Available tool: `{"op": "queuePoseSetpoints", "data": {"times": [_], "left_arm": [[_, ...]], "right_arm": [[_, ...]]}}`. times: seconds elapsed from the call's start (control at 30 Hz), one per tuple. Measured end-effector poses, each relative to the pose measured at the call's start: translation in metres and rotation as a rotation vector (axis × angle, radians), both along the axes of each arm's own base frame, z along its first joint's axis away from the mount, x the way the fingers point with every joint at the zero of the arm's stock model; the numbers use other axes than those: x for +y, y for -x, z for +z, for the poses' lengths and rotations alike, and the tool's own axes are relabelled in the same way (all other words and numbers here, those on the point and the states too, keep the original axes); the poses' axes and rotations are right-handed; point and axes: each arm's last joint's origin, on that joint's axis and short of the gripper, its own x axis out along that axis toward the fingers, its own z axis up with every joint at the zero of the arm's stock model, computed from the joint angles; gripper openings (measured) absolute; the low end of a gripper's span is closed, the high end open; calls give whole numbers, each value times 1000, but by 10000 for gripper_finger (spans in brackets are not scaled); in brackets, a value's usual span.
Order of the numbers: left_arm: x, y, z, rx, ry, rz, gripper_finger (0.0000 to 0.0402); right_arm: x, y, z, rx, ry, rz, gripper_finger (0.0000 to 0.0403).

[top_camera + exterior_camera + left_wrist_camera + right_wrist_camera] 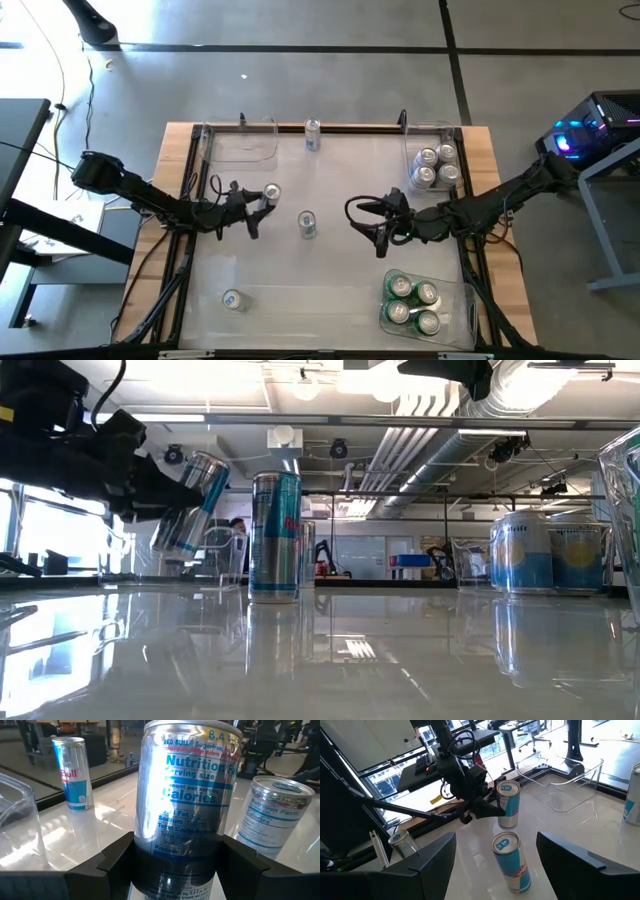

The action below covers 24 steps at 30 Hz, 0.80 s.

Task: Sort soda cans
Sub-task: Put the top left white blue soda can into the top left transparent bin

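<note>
While left gripper (258, 207) clamps a tilted can (271, 193), another can (307, 224) stands near.

floor: grey concrete floor (300, 85) crossed by dark seam lines | surface: pale wooden-edged surface (478, 150) with glossy top | ceiling: silver ribbed ducts (430, 445), round white lamps (306, 388) | left: bright windows (40, 525) | right: grey metal desk (610, 215)

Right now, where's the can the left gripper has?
High view: left of table centre, the tilted silver-blue can in the left gripper, just left of the upright centre can.
</note>
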Motion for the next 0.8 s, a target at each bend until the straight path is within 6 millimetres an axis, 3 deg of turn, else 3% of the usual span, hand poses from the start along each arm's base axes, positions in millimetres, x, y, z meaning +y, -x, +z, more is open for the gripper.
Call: {"op": "queuePoseSetpoints", "data": {"times": [0.27, 0.53, 0.8], "left_arm": [[-1, -5, 5, -72, -7, -2, 218], [-1, -32, 7, -63, -70, 48, 218], [15, -42, -8, -130, -59, 130, 218]], "right_arm": [[0, 0, 0, -1, 4, 1, 272], [0, 0, 0, -2, 5, 2, 272], [4, 1, 0, 3, 14, 17, 272]]}}
